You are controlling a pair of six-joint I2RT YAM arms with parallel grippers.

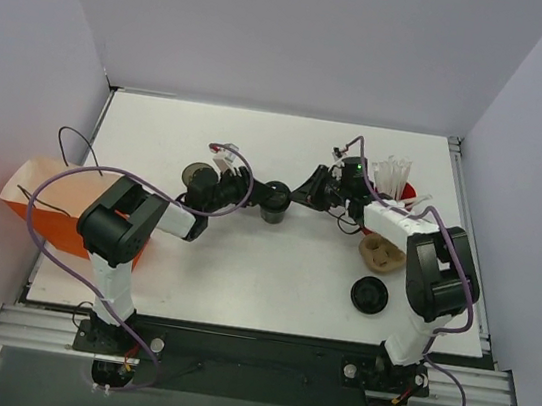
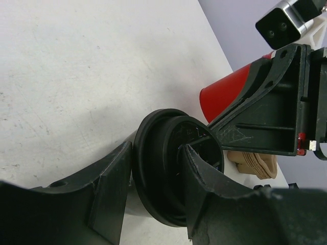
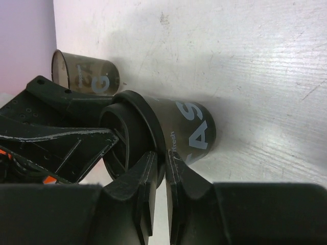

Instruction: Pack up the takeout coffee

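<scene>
Gripped coffee cup (image 1: 274, 203) across lid (image 2: 153, 153) w/ L tool (image 2: 156, 163); pinched lid rim w/ R tool (image 3: 162, 157), nearly closed. Stood upright on counter (image 1: 243, 260), btwn both tools.

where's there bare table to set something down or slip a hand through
Bare table along the far edge behind the lidless cup, and the near middle left of the black lid. Crowded: mid-table, where left gripper and right gripper hold the takeout coffee; also the right side, red cup and beige cup holder.
</scene>
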